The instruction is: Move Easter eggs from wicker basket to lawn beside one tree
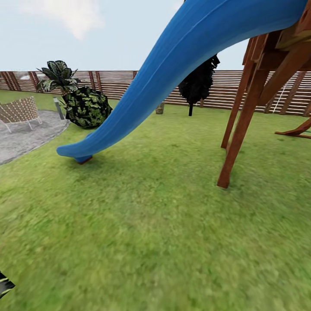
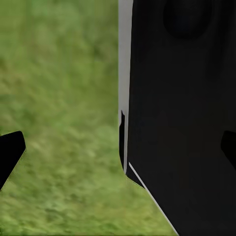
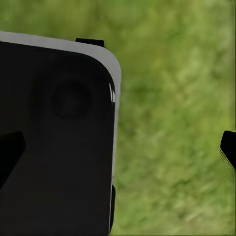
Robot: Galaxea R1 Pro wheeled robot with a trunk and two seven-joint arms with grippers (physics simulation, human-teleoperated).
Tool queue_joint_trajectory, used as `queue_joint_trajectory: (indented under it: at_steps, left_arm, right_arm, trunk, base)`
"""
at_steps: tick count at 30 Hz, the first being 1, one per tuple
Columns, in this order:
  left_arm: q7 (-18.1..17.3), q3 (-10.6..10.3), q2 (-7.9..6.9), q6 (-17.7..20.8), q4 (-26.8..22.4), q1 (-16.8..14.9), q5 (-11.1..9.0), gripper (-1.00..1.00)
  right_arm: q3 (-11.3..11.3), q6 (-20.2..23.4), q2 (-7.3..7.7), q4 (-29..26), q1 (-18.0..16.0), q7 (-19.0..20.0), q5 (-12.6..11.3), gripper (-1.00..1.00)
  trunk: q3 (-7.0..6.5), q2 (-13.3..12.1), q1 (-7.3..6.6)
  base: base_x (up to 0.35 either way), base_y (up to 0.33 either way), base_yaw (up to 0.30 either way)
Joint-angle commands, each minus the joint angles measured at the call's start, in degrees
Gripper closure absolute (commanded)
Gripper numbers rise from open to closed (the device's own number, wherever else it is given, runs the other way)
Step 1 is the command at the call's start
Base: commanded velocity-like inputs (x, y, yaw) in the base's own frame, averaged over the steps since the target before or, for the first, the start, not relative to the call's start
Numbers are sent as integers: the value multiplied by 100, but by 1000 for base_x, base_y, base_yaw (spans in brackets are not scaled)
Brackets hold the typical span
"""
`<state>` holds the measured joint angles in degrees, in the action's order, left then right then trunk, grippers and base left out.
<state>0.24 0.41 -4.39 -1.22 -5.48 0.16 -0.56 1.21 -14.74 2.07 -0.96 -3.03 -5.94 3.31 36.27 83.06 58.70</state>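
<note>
A blue slide [image 1: 172, 73] sweeps down from the upper right to its foot at the left. Beside it stand the red-brown legs of a wooden play frame [image 1: 242, 121]. A slatted fence [image 1: 129, 84] runs across the back. In front of it stands a narrow black tree [image 1: 198, 82]. At the left a dark leafy bush [image 1: 86, 108] sits under a short palm [image 1: 58, 75], next to a grey gravel patch [image 1: 26, 134] carrying a woven chair [image 1: 18, 111].
</note>
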Motion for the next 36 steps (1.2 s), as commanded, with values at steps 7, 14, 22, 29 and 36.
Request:
queue_joint_trajectory:
  at_steps: [7,14,22,29,36]
  left_arm:
    - [2,3,0,-10,-6,2,-6,-100]
    - [2,3,1,-10,-6,2,-6,-100]
    - [2,3,5,-10,-6,2,-6,-100]
    - [2,-6,9,-10,-6,2,-6,-100]
    - [8,-6,9,-10,-6,2,-6,-100]
  right_arm:
    - [11,-11,6,2,-4,-30,45,-100]
    - [11,-11,3,1,-4,-30,44,-100]
    - [11,-11,4,1,-4,-30,41,-100]
    - [11,-16,-14,0,-4,5,59,-100]
    - [17,-11,-5,-1,-3,14,64,-100]
  trunk:
    - [4,2,3]
    - [4,2,3]
    - [4,2,3]
    - [4,2,3]
    - [4,2,3]
  base:
    - [322,0,0]
    - [322,0,0]
    - [322,0,0]
    - [322,0,-8]
    - [320,62,-240]
